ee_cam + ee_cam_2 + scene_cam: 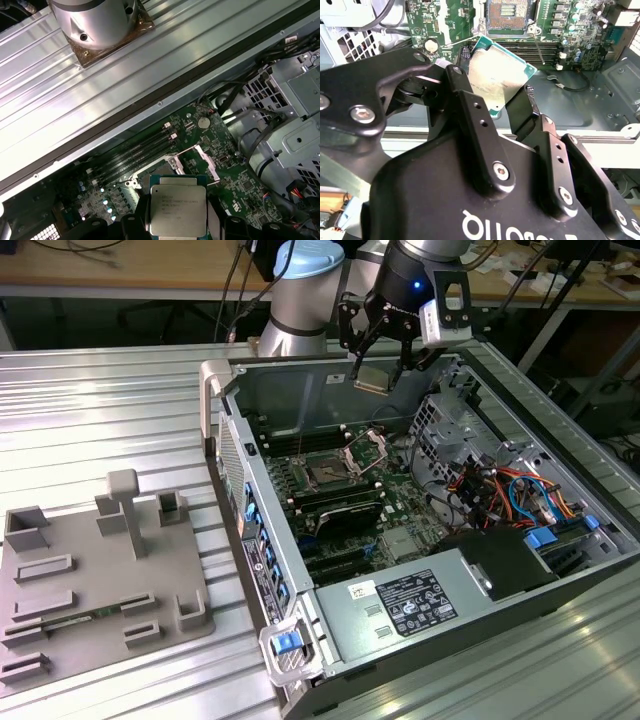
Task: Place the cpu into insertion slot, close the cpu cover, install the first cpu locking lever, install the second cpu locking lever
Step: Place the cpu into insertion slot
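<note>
1. Hidden/cut off: in second wrist view the gripper [495, 97] body blocks much of the frame. The near edge of the cpu [501, 75] is tucked behind the fingers [470, 107]. The insertion slot [506, 12] is cut by the frame edge, so only part of the contact field is seen.
2. First wrist view: the cpu [177, 210] overlaps part of the insertion slot [161, 172]. Fingers [216, 220] are cut off at the frame edge.
3. Fingers: partly closed, pinching the cpu by two opposite edges. Silver top face shows in both wrist views, and looks tan in exterior view.
4. Cpu pos: exterior view has the cpu [370, 378] in the air, tilted, over the open PC case [262, 530] near its far wall. It's well above the board and apart from the insertion slot [326, 476].
5. Slot has no chip in it. The cpu cover [366, 448] is swung up, open, beside the slot.
6. Case sits on the ribbed metal counter [100, 410]. A grey fixture tray [90, 570] is toward the exterior view's left.
</note>
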`<state>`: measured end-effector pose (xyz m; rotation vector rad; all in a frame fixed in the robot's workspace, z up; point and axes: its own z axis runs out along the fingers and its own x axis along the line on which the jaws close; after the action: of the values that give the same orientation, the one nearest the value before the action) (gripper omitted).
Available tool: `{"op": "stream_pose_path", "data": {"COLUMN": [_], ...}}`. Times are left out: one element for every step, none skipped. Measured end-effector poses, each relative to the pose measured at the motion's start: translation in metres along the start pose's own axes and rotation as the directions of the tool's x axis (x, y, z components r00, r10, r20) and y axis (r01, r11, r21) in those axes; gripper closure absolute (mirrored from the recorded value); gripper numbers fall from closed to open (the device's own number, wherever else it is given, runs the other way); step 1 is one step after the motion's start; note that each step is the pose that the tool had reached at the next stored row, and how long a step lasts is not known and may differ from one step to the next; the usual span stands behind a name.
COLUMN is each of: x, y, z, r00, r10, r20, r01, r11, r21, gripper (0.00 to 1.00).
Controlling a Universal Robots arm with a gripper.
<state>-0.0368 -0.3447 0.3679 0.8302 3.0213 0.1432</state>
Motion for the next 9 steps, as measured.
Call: {"op": "stream_pose_path", "data": {"x": [0.0000, 0.0000, 0.0000, 0.0000, 0.0000, 0.0000, 0.0000, 0.0000, 0.0000], "y": [0.0000, 0.0000, 0.0000, 0.0000, 0.0000, 0.0000, 0.0000, 0.0000, 0.0000], "z": [0.0000, 0.0000, 0.0000, 0.0000, 0.0000, 0.0000, 0.0000, 0.0000, 0.0000], "r00": [1.0000, 1.0000, 1.0000, 0.9999, 0.9999, 0.9998, 0.9997, 0.9994, 0.9992], "r10": [0.002, 0.004, 0.008, 0.012, 0.016, 0.020, 0.024, 0.034, 0.039], "r20": [0.0002, 0.0004, 0.0007, 0.0011, 0.0014, 0.0018, 0.0021, 0.0030, 0.0035], "r01": [-0.002, -0.004, -0.008, -0.012, -0.016, -0.020, -0.024, -0.034, -0.039], "r11": [1.0000, 1.0000, 1.0000, 0.9999, 0.9999, 0.9998, 0.9997, 0.9994, 0.9992], "r21": [0.0000, -0.0001, -0.0002, -0.0002, -0.0003, -0.0004, -0.0005, -0.0006, -0.0008], "gripper": [0.45, 0.45, 0.45, 0.45, 0.45, 0.45, 0.45, 0.45, 0.45]}}
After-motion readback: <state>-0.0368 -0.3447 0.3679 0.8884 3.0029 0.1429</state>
